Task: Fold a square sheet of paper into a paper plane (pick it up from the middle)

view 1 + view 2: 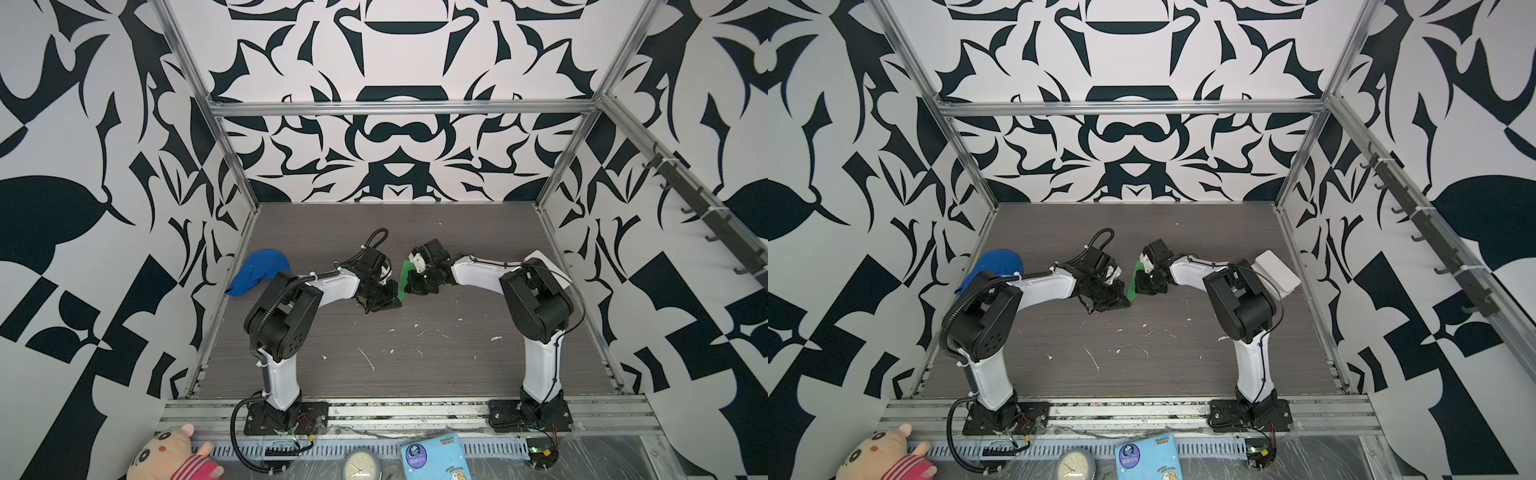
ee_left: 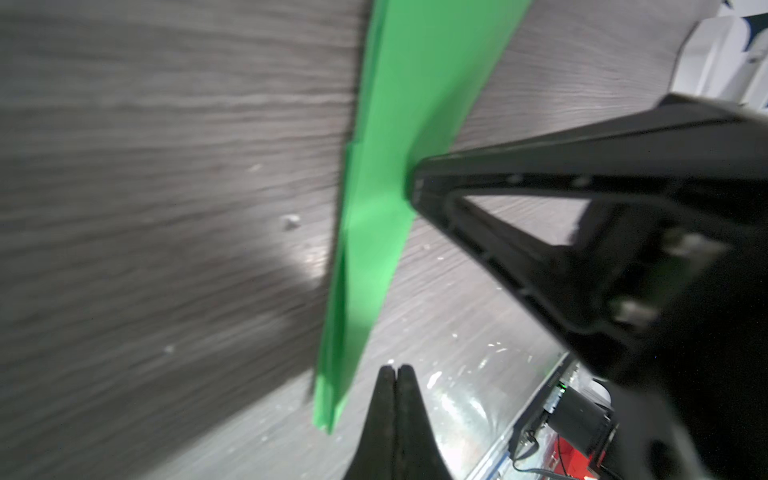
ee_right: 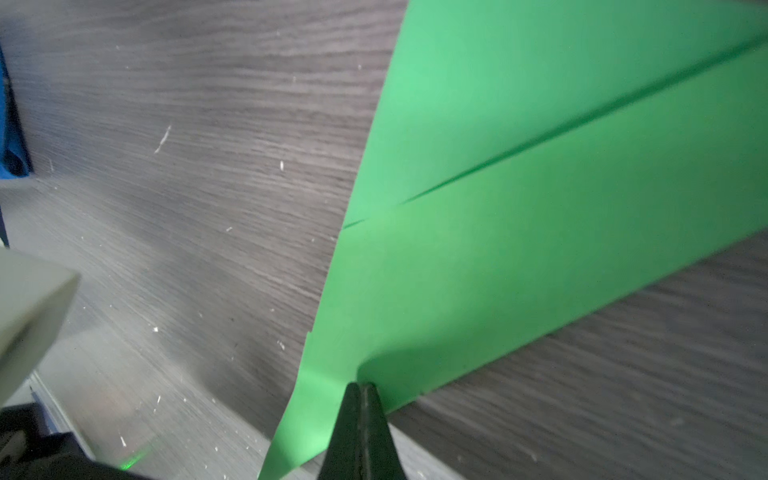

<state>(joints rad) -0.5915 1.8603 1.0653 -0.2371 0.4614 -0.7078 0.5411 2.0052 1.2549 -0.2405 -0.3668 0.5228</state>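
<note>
Right gripper, btm centre, is shut, pressing down on paper plane near its edge, left gripper shut, seemingly empty, beside it; plane could be torn w/ such pressing.

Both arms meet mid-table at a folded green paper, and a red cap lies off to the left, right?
Not quite: the cap is blue, not red, as both top views show. The rest stands: the folded green paper is mid-table, and the cap lies off to the left.

Left arm, right arm angled inward, jaws closed.
</note>
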